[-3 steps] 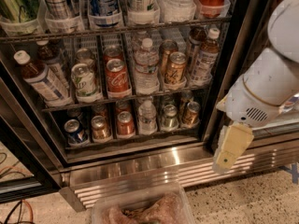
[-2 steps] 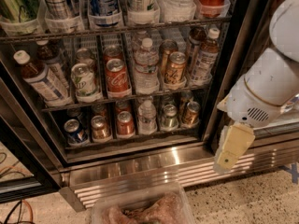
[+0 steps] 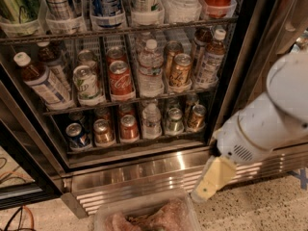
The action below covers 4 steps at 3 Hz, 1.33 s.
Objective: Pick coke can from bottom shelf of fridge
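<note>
The fridge stands open in the camera view. On its bottom shelf the red coke can stands in a lane, third from the left. A bronze-gold can and a blue can stand to its left, and a water bottle to its right. My gripper, with pale yellow fingers, hangs from the white arm. It is in front of the steel base grille, below and to the right of the coke can and well apart from it. It holds nothing that I can see.
A second red cola can stands on the middle shelf among bottles and cans. A clear plastic bin with pinkish contents sits on the floor before the grille. The black door frame is at the left, with cables on the floor.
The arm and gripper have moved down and to the left, closer to the base grille. The cans have not moved.
</note>
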Tool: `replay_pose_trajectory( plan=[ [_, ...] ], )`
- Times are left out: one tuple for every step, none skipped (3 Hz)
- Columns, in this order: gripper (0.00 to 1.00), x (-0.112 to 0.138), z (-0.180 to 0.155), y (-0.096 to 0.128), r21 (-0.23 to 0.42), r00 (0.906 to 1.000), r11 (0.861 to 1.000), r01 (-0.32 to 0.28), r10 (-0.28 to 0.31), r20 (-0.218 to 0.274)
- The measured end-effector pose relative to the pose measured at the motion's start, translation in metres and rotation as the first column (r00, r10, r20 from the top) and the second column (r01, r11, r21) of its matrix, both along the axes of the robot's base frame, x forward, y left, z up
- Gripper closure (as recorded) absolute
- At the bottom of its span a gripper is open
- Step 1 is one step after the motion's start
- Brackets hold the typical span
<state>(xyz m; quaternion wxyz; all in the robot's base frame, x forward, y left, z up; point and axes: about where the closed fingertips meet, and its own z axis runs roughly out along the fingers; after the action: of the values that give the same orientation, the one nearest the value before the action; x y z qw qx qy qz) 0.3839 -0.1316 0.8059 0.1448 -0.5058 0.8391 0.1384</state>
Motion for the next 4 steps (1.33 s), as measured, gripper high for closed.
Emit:
replay_pose_trajectory(
  plan=[
    [0.0, -0.004, -0.042, 0.021, 0.069, 0.9928, 0.991, 0.117, -0.116, -0.031],
    [0.0, -0.008, -0.075, 0.04, 0.108, 0.9843, 0.981, 0.16, -0.151, -0.092],
    [0.0, -0.009, -0.075, 0.041, 0.11, 0.985, 0.982, 0.156, -0.146, -0.092],
    [0.0, -0.009, -0.096, 0.056, 0.136, 0.9728, 0.966, 0.218, -0.204, -0.11]
  ],
)
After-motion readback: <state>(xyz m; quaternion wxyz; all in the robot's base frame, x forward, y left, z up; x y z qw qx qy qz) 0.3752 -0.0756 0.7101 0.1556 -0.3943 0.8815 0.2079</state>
